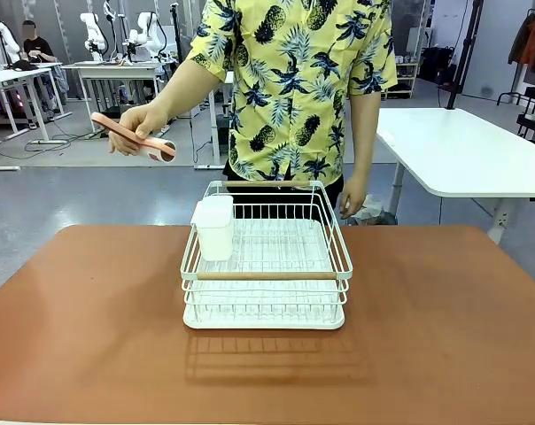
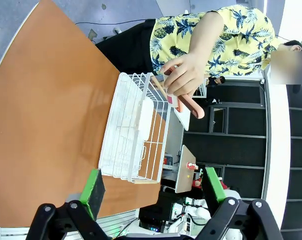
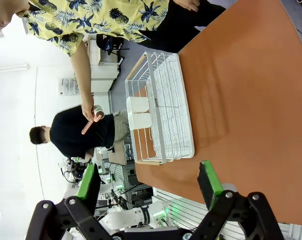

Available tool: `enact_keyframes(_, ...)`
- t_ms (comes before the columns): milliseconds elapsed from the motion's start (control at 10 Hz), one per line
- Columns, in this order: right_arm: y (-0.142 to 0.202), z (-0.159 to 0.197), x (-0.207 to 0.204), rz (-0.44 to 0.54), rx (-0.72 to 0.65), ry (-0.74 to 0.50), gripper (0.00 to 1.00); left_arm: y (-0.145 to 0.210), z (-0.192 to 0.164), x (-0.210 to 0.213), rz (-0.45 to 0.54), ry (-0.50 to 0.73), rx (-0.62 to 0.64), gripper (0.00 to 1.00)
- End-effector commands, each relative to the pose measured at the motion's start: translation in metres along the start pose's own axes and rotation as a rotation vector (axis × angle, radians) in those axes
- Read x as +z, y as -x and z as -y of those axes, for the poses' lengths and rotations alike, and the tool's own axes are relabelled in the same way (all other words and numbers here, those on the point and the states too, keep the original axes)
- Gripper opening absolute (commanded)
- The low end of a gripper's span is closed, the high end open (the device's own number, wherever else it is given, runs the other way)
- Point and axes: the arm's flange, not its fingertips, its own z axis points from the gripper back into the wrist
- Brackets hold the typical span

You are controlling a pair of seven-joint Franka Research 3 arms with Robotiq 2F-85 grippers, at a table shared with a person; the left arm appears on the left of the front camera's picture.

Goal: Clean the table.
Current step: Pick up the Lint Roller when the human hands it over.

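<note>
My left gripper (image 2: 152,184) and right gripper (image 3: 148,179) gape empty; a white wire dish rack (image 2: 126,135) sits ahead on the reddish-brown counter (image 2: 51,100).

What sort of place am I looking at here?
Probably a robotics lab, not a kitchen: white worktables across an open grey floor, and a dish rack staged on the reddish-brown table.

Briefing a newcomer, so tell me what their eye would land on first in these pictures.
A white wire dish rack stands in the middle of the reddish-brown table, a white cup at its left side. Behind it, at the far edge, a person in a yellow pineapple shirt holds a pink-handled roller up in one hand.
</note>
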Motion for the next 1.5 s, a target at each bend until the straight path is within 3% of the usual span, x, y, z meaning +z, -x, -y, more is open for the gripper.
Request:
enact_keyframes(0, 0.001, -0.003, 0.002, -0.001, 0.01, -0.006, 1.0, -0.011, 0.013, -0.009, 0.008, -0.025, 0.223, 1.0)
enact_keyframes(100, 0.001, -0.003, 0.002, -0.001, 0.01, -0.006, 1.0, -0.013, 0.03, -0.022, 0.082, -0.099, 0.313, 1.0)
enact_keyframes(300, 0.001, -0.003, 0.002, -0.001, 0.01, -0.006, 1.0, -0.008, 0.064, -0.053, 0.085, -0.16, 0.382, 1.0)
enact_keyframes(600, 0.001, -0.003, 0.002, -0.001, 0.01, -0.006, 1.0, -0.012, 0.102, -0.092, 0.177, -0.178, 0.462, 1.0)
enact_keyframes(1000, 0.001, -0.003, 0.002, -0.001, 0.01, -0.006, 1.0, 0.008, 0.12, -0.153, 0.167, -0.215, 0.476, 1.0)
enact_keyframes(1400, 0.001, -0.003, 0.002, -0.001, 0.01, -0.006, 1.0, 0.026, 0.121, -0.179, 0.111, -0.231, 0.433, 1.0)
